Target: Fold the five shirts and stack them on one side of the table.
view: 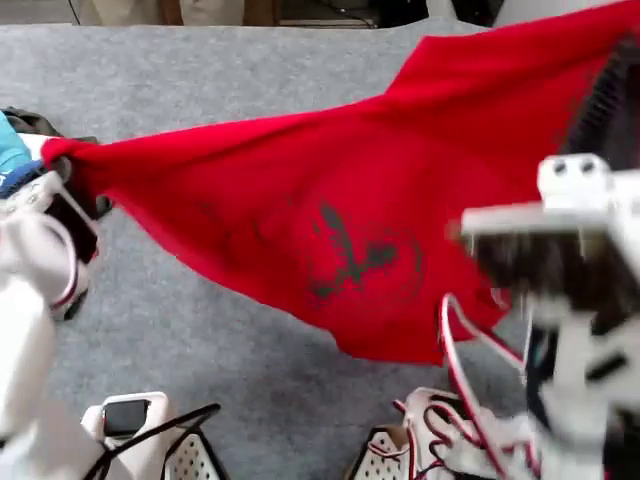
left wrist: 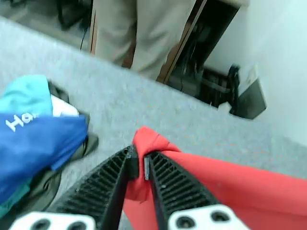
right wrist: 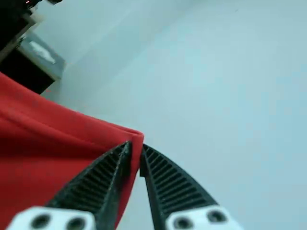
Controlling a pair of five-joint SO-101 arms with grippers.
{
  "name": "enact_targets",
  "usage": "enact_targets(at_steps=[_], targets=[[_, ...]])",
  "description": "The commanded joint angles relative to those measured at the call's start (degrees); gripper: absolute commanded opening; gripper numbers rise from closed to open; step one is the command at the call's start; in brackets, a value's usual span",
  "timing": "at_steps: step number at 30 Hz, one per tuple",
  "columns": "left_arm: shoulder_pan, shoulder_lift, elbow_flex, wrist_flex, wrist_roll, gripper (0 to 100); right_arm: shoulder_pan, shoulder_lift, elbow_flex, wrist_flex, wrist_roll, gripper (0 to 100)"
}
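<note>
So that it spreads for folding, the red shirt [view: 330, 210] is being held taut, pinched in the closed left end effector [left wrist: 139, 162] and right end effector [right wrist: 135, 151].

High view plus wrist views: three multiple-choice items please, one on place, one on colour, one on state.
1. Where is the pile of blue and teal shirts?
A. beside the left gripper
B. at the table's middle
C. on the floor
2. Colour of the print on the red cloth shirt?
A. white
B. dark
C. yellow
3. State of the red cloth shirt?
A. folded flat
B. held out between left gripper and right gripper
C. lying loose

A: the left wrist view shows it alongside. B: the motif is dark. B: each gripper clamps a corner.
</note>
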Motion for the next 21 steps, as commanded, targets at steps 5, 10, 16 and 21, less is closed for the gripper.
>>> enact_targets(at_steps=[5,10,16,21], targets=[[-0.18,0.84,22.77,-17.85,0.35,2,-4.44,0.13,27.56,-11.69,-0.7,0.5],[-0.18,1.1,37.98,-34.55,0.0,2,-5.76,1.1,47.6,-29.19,-2.2,0.5],[-0.35,8.84,47.82,-54.33,0.0,2,-8.92,9.1,55.43,-39.91,-3.69,0.5],[-0.62,23.34,42.81,-64.97,0.0,2,-9.1,20.09,51.47,-46.24,-8.09,0.5]])
